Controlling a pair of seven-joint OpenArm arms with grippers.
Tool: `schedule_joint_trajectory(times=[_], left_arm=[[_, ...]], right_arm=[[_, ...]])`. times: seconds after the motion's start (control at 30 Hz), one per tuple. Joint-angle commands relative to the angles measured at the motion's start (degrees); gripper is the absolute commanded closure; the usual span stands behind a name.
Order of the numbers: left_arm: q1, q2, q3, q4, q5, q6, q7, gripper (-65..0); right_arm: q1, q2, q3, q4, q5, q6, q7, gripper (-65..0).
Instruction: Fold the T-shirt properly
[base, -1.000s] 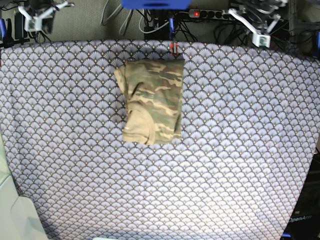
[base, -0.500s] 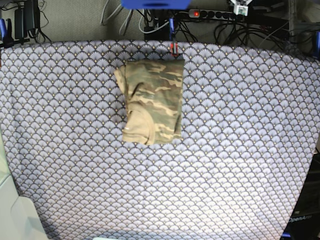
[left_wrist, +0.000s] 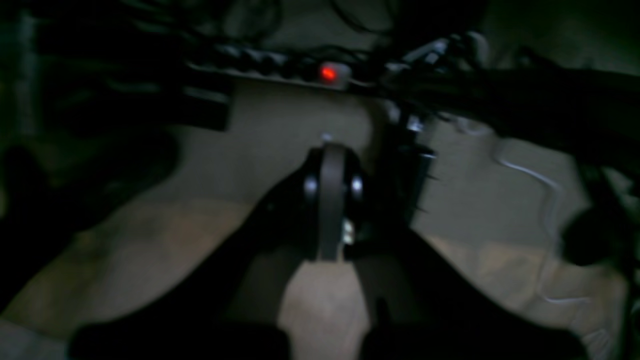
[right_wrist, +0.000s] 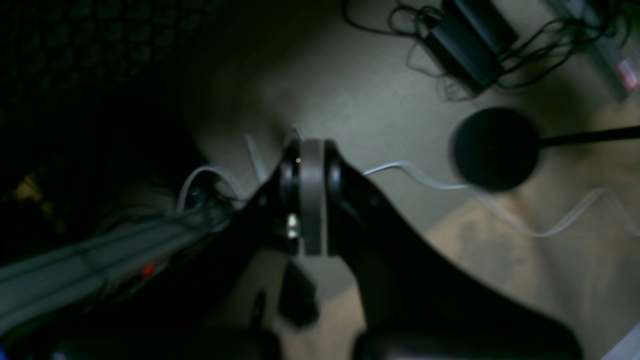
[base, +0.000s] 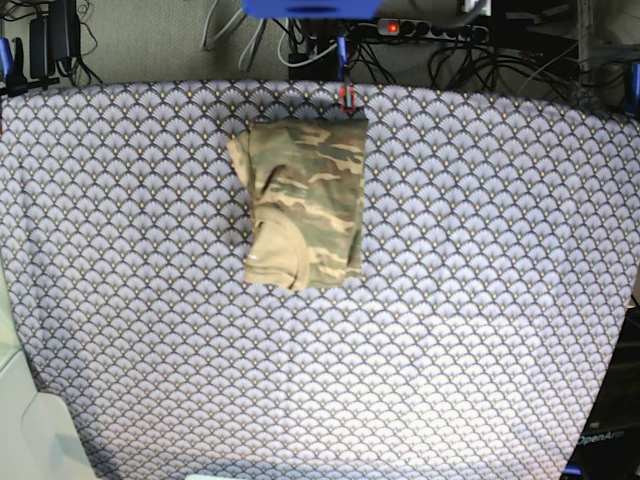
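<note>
In the base view the worktop (base: 480, 330) is lying under a purple scallop-patterned tablecloth (base: 150, 330), and its near corners are being cut off by the picture's edge. Toward the far middle, the camouflage T-shirt (base: 305, 205) is resting as a compact folded bundle, roughly rectangular, with a rounded fold bulging at its left side; how many layers it has cannot be made out. Just beyond its far edge a small red thing is sitting at the cloth's rim, too small to identify. Farther back, a power strip (base: 420, 28) with a red light is lying among tangled cables on the floor. Neither arm is showing clearly in this view.

The left wrist view is dim and blurred: the left pincer (left_wrist: 331, 200) is standing closed, its pads pressed together with nothing between them, over bare floor, with the lit power strip beyond it.

The right wrist view is equally dark: the right pincer (right_wrist: 311, 197) is likewise closed and empty, with a round black base (right_wrist: 495, 148) and loose cables lying beyond it.
</note>
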Motion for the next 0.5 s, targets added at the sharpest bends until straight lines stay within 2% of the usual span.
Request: schedule_joint_trajectory(times=[0.0,0.2,0.23,0.27,0.37,0.43,0.47], left_arm=[[-1.5,-1.2,-0.2,0.4,-0.6,0.5,-1.1,0.0],[-6.7,-0.8,-0.3,0.4,-0.6,1.0,5.4,0.0],[-7.1,-0.3,-0.4,0.4,-0.7,1.1,6.1,0.0],[-7.6,-0.1,-0.4,0.4,-0.8,1.2,6.7,0.0],[-9.8,0.2,-0.4,0.4,-0.9,2.3,9.1,0.0],[-11.3,0.5,-0.4,0.4,-0.9,8.1,11.7,0.0],[-11.9,1.3,-0.3,0.4,-0.6,10.5,12.6,0.0]], right_arm=[[0.1,1.7,0.2,-3.4,-1.4,0.5,0.8,0.0],[3.8,7.5,-2.2,-20.3,-12.9,0.5,3.3,0.0],[4.3,7.9,-3.2,-21.4,-15.5,-2.4,3.3,0.0],[4.6,7.9,-4.1,-21.5,-17.6,-6.7,3.3,0.0],[6.2,6.5,-7.9,-21.5,-24.1,-22.8,2.6,0.0],[7.4,5.7,-10.7,-21.6,-28.8,-35.2,0.6,0.0],[8.3,5.2,-11.6,-21.6,-30.7,-40.3,-0.9,0.0]])
